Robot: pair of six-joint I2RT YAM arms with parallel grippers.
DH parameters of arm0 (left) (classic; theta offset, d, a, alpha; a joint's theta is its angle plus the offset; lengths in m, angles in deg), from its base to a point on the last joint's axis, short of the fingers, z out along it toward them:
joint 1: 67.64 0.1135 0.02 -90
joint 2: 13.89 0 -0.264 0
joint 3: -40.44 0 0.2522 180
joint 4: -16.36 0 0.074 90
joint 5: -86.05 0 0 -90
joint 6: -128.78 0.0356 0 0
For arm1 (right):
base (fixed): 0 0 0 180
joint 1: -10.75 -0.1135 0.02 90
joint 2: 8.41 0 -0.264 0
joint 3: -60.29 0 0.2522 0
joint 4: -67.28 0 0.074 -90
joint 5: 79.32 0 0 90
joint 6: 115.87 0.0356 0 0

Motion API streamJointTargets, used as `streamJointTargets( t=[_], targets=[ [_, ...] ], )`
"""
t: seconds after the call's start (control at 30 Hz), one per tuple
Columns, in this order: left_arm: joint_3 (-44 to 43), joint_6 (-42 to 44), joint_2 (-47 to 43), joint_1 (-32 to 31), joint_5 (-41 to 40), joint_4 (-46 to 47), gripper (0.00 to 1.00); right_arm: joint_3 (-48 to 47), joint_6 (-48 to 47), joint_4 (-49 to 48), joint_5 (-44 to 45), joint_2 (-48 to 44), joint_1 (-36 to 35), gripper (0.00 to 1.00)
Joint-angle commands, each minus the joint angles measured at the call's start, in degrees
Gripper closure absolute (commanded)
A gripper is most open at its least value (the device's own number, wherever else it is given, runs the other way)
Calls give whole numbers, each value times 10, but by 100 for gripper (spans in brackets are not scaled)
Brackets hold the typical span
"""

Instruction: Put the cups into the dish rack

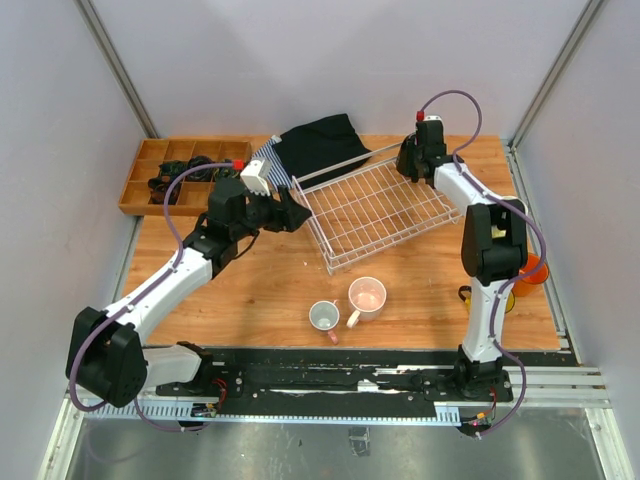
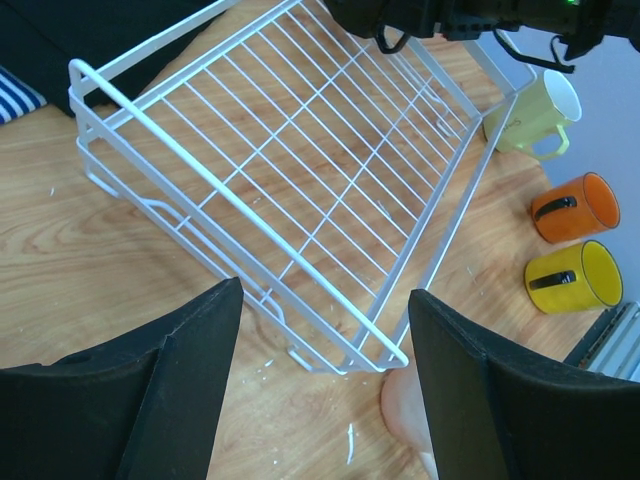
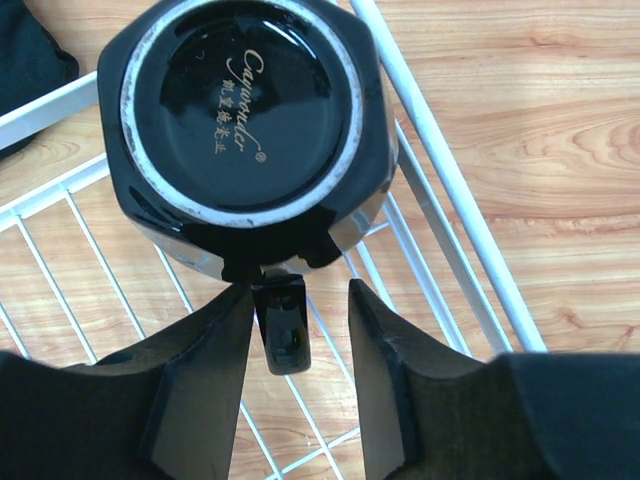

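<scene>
Sitting in rack point(image 1: 372, 212) corner: black mug point(image 3: 240, 110), bottom-up, handle point(image 3: 282, 330) pointing at right claw point(image 3: 300, 295).
Right claw: straddling handle, fingers apart, not clamping.
Left claw point(image 2: 322, 290): hovering by rack's left side, gaping wide.
Sitting on table point(image 1: 260, 290), outside rack: pink mug point(image 1: 367, 295), small mug point(image 1: 323, 316), green mug point(image 2: 530, 115), orange mug point(image 2: 575, 205), yellow mug point(image 2: 575, 275).

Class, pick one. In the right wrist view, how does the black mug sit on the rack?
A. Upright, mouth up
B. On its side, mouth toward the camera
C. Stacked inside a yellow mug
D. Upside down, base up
D: the black mug shows its glossy base with printed script facing up over the rack wires, and its handle lies between the fingers of the right end effector.
</scene>
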Motion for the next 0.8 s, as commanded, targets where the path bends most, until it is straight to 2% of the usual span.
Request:
streamJointTargets(
  t=[0.0, 0.07, 0.27, 0.4, 0.57, 0.77],
  targets=[
    [-2, 2, -24, 3, -27, -22, 30, 21, -13, -11, 21, -55, 5, 52],
    [-11, 2, -37, 3, -51, -67, 30, 40, -17, -10, 23, -80, 4, 49],
    [-51, 50, -62, -13, -27, -176, 31, 101, -16, 1, 32, -162, 5, 43],
    [-73, 48, -75, -76, -67, -254, 34, 131, -1, 35, 18, -222, 4, 43],
    [-86, 20, -68, -186, -142, -317, 39, 169, 24, 78, -9, -308, 4, 43],
    [-113, -37, -1, -269, -197, -332, 40, 222, 53, 134, -46, -402, 5, 43]
  ],
)
